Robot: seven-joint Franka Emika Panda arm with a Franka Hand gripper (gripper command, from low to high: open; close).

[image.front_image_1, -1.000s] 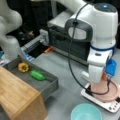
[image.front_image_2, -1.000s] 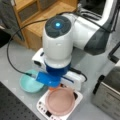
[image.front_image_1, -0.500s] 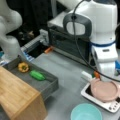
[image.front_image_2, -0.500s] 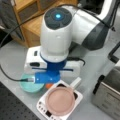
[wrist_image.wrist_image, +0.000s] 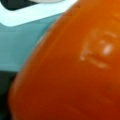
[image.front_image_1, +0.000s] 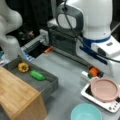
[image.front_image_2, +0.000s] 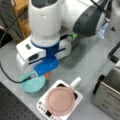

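The wrist view is filled by an orange object point(wrist_image.wrist_image: 75, 65); in a front view it peeks, lower right, beneath the end effector point(image.front_image_1: 94, 71), seemingly pinching it.

In a front view my gripper point(image.front_image_1: 94, 72) hangs low over the table point(image.front_image_1: 67, 75), with a carrot point(image.front_image_1: 94, 71) at it, just behind a pan point(image.front_image_1: 104, 89) that sits on a cooktop point(image.front_image_1: 100, 98). A bowl point(image.front_image_1: 86, 114) lies before the cooktop, toward the view's bottom. At the view's left a tray point(image.front_image_1: 47, 83) holds a pepper point(image.front_image_1: 23, 67) and a cucumber point(image.front_image_1: 37, 75) side by side, and a wooden box point(image.front_image_1: 18, 97) stands before it. In the wrist view the carrot point(wrist_image.wrist_image: 72, 67) fills almost everything.
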